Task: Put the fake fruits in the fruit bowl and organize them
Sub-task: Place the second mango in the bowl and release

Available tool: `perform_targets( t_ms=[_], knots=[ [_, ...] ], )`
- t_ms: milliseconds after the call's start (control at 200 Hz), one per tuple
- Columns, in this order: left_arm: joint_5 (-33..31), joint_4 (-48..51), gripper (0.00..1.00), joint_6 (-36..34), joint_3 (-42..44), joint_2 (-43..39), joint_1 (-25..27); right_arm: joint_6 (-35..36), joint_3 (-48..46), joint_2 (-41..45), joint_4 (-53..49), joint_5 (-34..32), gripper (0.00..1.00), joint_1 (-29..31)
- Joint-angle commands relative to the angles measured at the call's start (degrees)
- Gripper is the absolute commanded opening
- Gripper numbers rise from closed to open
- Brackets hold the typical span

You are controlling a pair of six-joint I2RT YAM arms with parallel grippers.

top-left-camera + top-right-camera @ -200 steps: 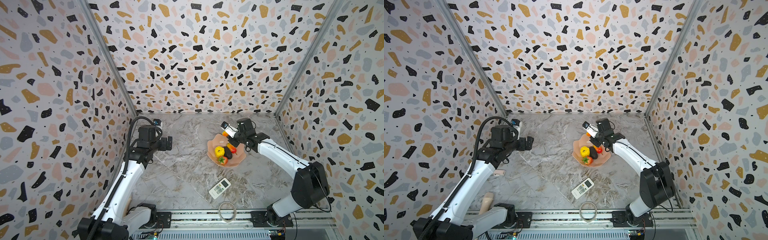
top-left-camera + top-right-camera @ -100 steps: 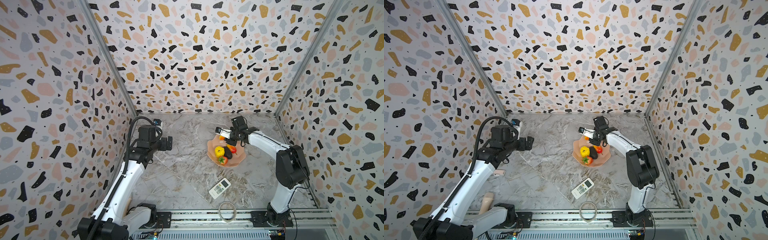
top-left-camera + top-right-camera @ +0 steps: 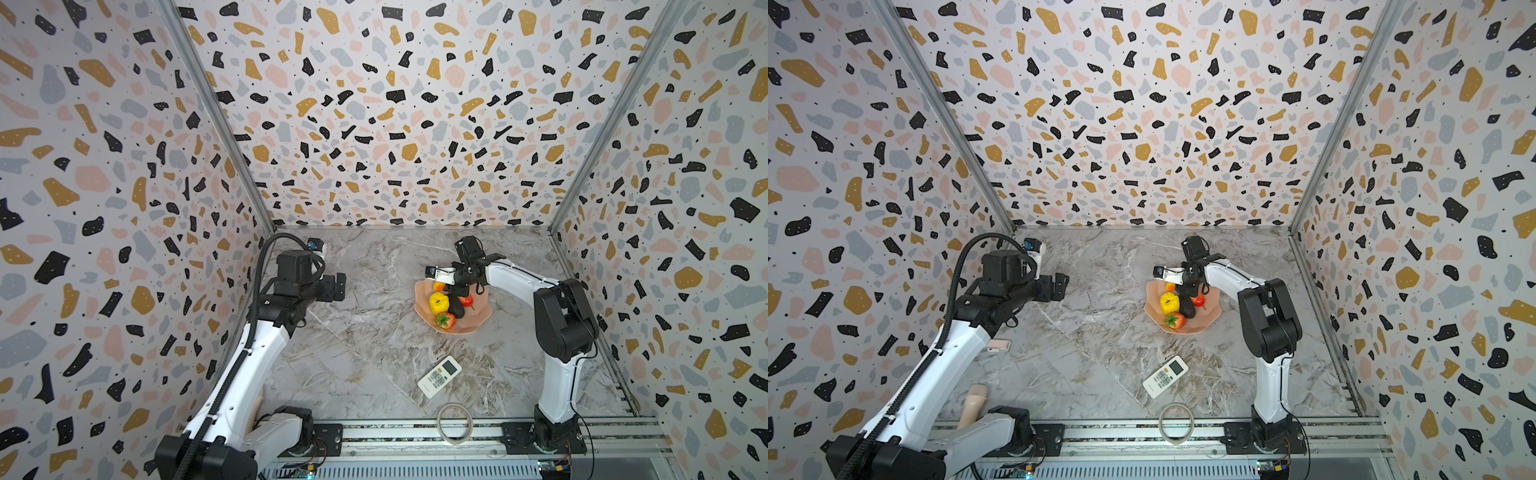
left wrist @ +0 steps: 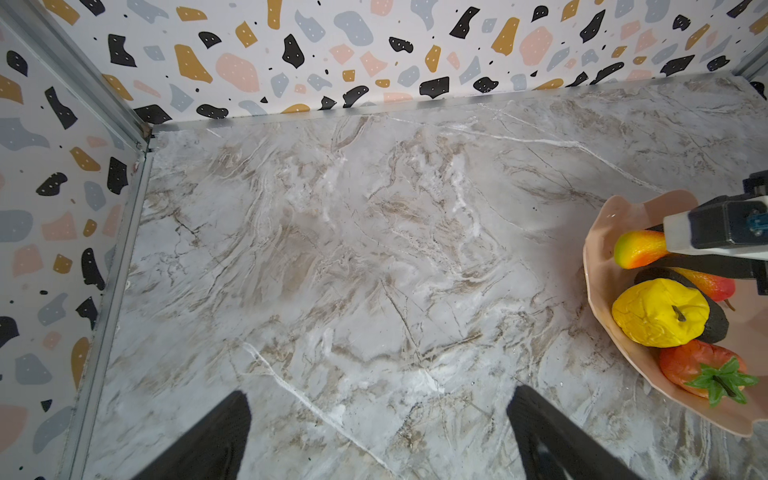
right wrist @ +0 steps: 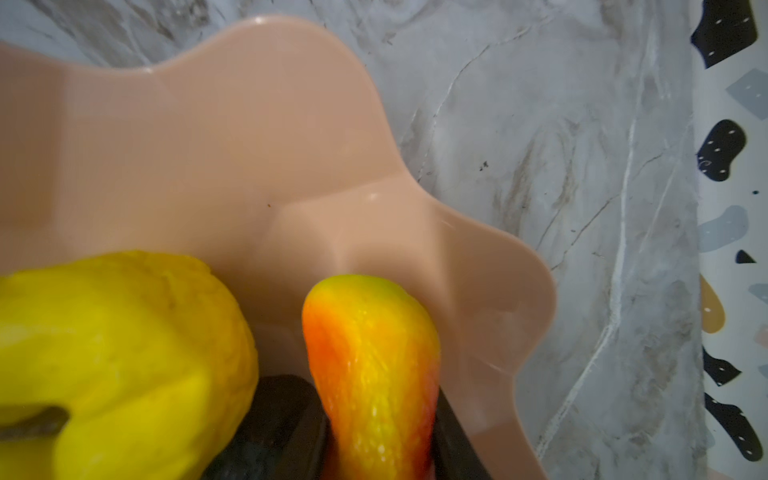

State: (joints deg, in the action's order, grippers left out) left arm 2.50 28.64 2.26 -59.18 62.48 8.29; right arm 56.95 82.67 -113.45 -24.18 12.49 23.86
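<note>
Right wrist view: the right gripper (image 5: pixel 374 432) is clenched on an oblong orange-yellow fruit (image 5: pixel 370 353), with a dark jaw on each side of it. The fruit's greenish tip points into the fruit bowl (image 5: pixel 249 124). From this close, whether the tip touches the bowl's wall cannot be told; it seems to sit just off it. The lumpy yellow fruit (image 5: pixel 116 340) lies just beside the held one.

Top views: in both, the bowl (image 3: pixel 478 322) stands on the marble table (image 3: pixel 365 332), right of centre. The right gripper (image 3: pixel 448 286) reaches over its far rim. Inside the bowl, the yellow fruit (image 3: pixel 438 303) touches the avocado (image 3: pixel 456 309). A second oblong fruit (image 3: pixel 467 301) lies on the avocado's other side, and the round red fruit sits nearest the front rim. A white remote control (image 3: pixel 439 376) lies on the table nearer the front, well apart from the bowl. A clear ring (image 3: pixel 455 424) rests at the front edge.

Left wrist view: the left gripper (image 4: pixel 380 395) is released. Its two black jaws stand wide apart with only bare marble between them, and it hangs over the table well to the left of the bowl.
</note>
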Motion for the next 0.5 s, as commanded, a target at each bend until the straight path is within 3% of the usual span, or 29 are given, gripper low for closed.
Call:
perform_targets(
  t_ms=[0,175,345,491],
  knots=[
    [0.6,-1.1,1.0,-0.8,-0.1,-0.1,-0.4,-0.5,2.3,0.7,-2.9,1.1,0.2,0.1],
    [0.5,-1.1,1.0,-0.7,-0.1,0.2,-0.3,-0.8,1.9,1.7,-1.7,1.0,0.37,0.0],
    [0.5,-1.1,1.0,-0.7,-0.1,0.4,-0.3,-0.9,2.0,2.7,-1.2,0.5,0.61,0.0],
    [0.5,-1.1,1.0,-0.7,-0.1,0.4,-0.3,-1.0,2.1,3.9,-1.1,-0.5,0.65,0.0]
  ],
)
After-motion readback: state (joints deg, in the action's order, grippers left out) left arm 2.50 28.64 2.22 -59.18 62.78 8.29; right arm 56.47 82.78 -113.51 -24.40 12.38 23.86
